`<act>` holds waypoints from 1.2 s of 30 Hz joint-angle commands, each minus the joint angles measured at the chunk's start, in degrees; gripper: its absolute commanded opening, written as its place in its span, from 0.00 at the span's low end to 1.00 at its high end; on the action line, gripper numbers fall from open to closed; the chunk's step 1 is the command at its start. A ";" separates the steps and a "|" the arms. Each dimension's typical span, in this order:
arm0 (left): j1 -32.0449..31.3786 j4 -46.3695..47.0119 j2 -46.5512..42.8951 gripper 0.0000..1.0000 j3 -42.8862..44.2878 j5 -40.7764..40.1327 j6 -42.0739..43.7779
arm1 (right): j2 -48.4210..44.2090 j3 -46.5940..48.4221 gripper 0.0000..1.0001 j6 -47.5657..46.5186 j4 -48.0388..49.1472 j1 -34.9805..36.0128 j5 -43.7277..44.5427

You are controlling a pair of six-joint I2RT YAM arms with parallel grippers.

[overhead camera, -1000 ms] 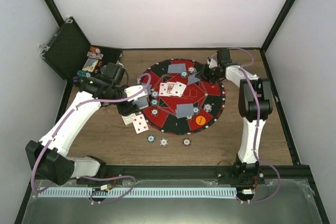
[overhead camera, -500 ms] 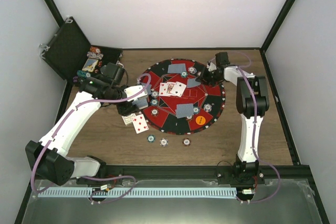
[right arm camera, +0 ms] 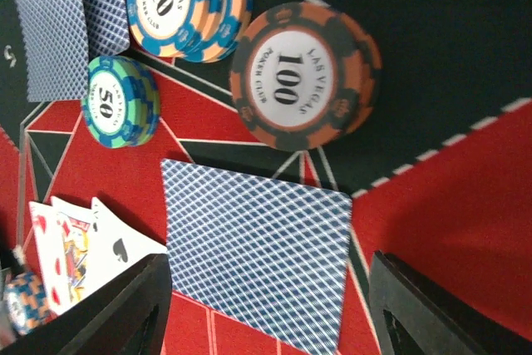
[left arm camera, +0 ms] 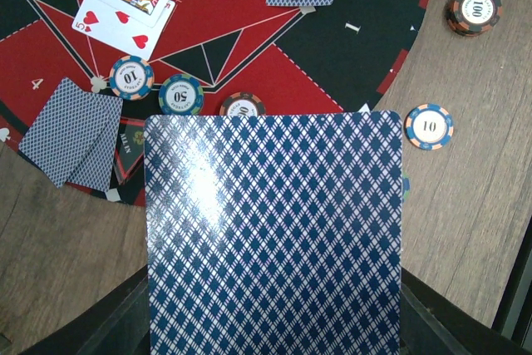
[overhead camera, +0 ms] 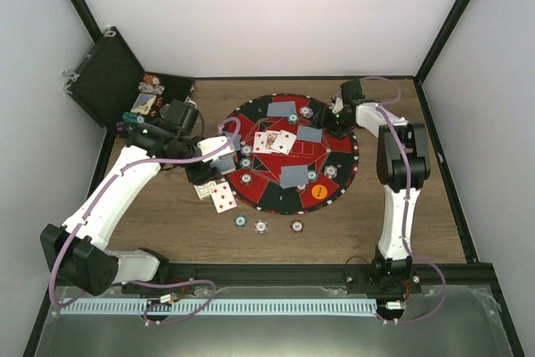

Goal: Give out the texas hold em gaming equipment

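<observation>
A face-down playing card (right arm camera: 258, 268) lies flat on the red-and-black mat (overhead camera: 334, 152). My right gripper (right arm camera: 270, 305) stands open over it, one finger on each side and clear of its edges. In the top view that gripper (overhead camera: 333, 114) is at the mat's far right. Beyond the card sit an orange-black 100 chip (right arm camera: 306, 76), a stack of 10 chips (right arm camera: 187, 2) and a green 50 chip (right arm camera: 123, 101). My left gripper (left arm camera: 274, 322) is shut on blue-backed playing cards (left arm camera: 274, 230) at the mat's left edge (overhead camera: 209, 175). Its fingers are mostly hidden behind them.
Face-up cards (overhead camera: 274, 141) lie mid-mat, with face-down pairs (overhead camera: 282, 109) (overhead camera: 294, 175) around them. An orange button disc (overhead camera: 318, 191) is near the front rim. Three chips (overhead camera: 262, 226) rest on the wood in front. An open black case (overhead camera: 104, 77) holding chips stands at the back left.
My right gripper has opened and come down over the face-down card on the mat. The left arm has stayed still with its cards.
</observation>
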 commanded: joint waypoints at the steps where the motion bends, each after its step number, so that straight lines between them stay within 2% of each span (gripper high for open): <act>1: -0.18 -0.38 -0.91 0.04 1.08 1.38 0.29 | -5.48 0.94 0.68 -2.15 -4.95 0.88 9.80; 4: -0.18 -0.37 -1.01 0.04 1.15 1.51 0.30 | -7.88 0.72 0.70 -2.32 -6.15 1.69 12.87; 6: -0.18 -0.35 -0.91 0.04 1.27 1.51 0.35 | -9.48 0.24 0.71 -2.32 -6.39 2.29 11.37; 8: -0.18 -0.28 -0.87 0.04 1.42 1.59 0.36 | -12.04 -1.44 0.72 -1.78 -5.24 3.13 7.47; 11: -0.14 0.06 -0.69 0.04 1.36 1.71 0.42 | -17.98 -6.97 0.80 0.58 0.25 6.02 -0.78; 17: -0.27 0.78 0.11 0.04 1.26 2.34 0.32 | -26.61 -14.77 0.91 8.65 12.45 17.51 -15.96; 24: -0.33 1.06 0.52 0.05 1.83 2.76 0.20 | -26.94 -16.14 0.91 15.31 21.47 27.78 -22.17; 36: -0.30 1.12 0.08 0.05 1.36 2.56 0.50 | -23.52 -16.59 0.83 18.18 26.62 34.04 -25.22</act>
